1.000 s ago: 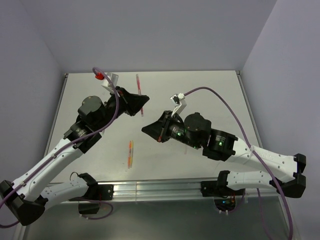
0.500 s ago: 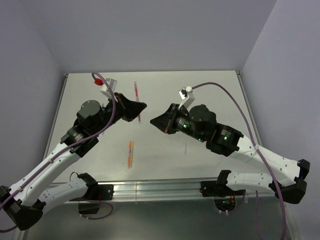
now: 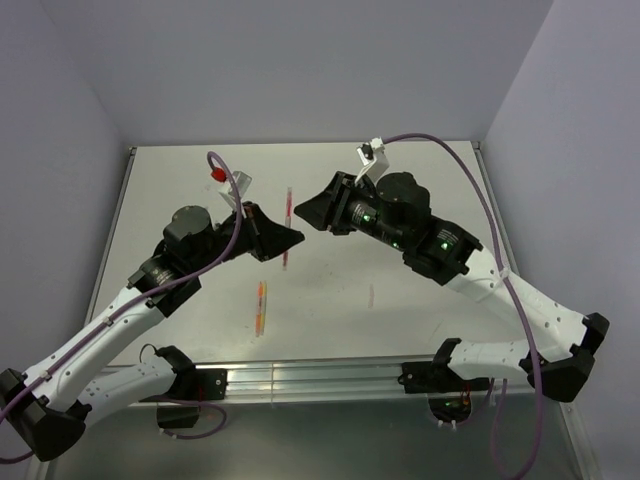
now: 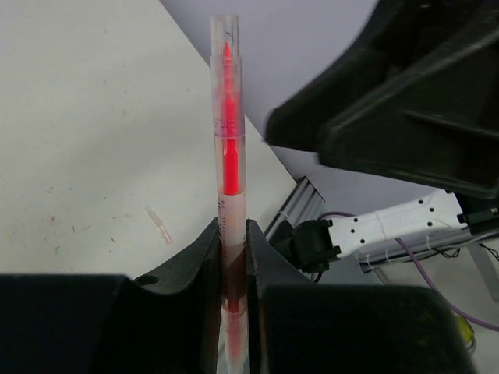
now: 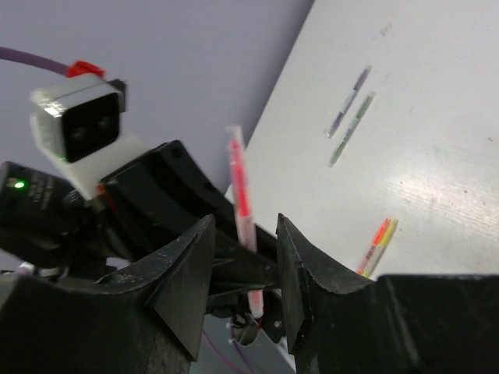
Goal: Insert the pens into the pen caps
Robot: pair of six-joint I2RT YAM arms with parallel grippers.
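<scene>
My left gripper (image 3: 288, 239) (image 4: 232, 234) is shut on a thin red pen (image 3: 288, 215) (image 4: 228, 140) and holds it above the table; its red tip sits inside a clear sleeve. My right gripper (image 3: 303, 210) (image 5: 244, 230) is open and empty. It faces the left gripper at close range, and the red pen (image 5: 241, 191) shows between its jaws without touching them. An orange and a yellow pen (image 3: 261, 305) (image 5: 377, 242) lie side by side on the table. A grey pen (image 5: 348, 101) and a green pen (image 5: 352, 129) lie further off. A small clear cap (image 4: 158, 224) (image 3: 371, 296) lies on the table.
The white table (image 3: 430, 190) is walled by lilac panels at the back and sides. A metal rail (image 3: 320, 378) runs along the near edge by the arm bases. Purple cables (image 3: 450, 165) loop above both arms.
My left gripper has carried the red pen toward the near right. My right gripper has swung up and back to face the left gripper at the table's middle.
</scene>
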